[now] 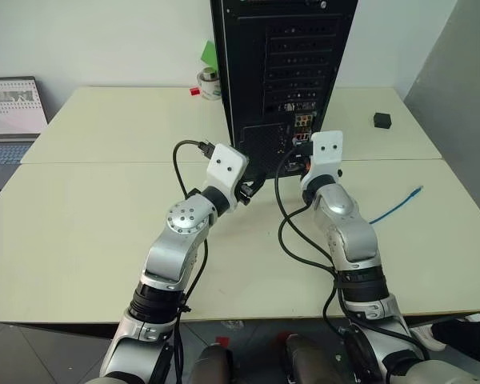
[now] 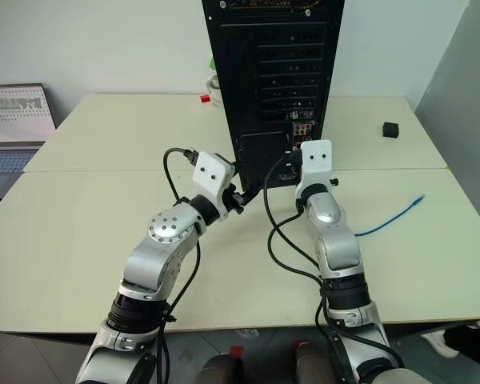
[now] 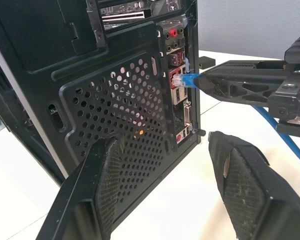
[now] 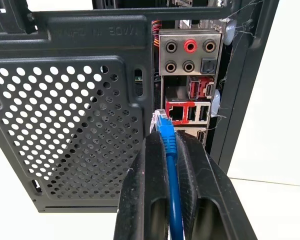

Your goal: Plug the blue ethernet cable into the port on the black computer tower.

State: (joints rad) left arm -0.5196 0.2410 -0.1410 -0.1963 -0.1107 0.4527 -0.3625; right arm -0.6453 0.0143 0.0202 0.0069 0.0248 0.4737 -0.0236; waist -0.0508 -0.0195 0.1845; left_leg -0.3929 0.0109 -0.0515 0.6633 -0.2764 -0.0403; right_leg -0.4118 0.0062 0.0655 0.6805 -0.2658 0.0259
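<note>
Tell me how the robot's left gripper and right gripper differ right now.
The left gripper is open and holds nothing; the right gripper is shut on the blue ethernet cable. The left sits before the mesh vent grille; the right aims its plug near the port. Both face the black computer tower.

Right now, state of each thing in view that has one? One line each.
Thin blue ethernet cable: plug end pinched in right gripper, not yet seated; far end loose on the table.
Squarish metal-rimmed port: empty, plug just short of it.
Tall black computer tower: upright, rear panel facing the robot.
Right gripper: shut on the cable.
Left gripper: open, holding nothing, beside the tower's vent grille.
</note>
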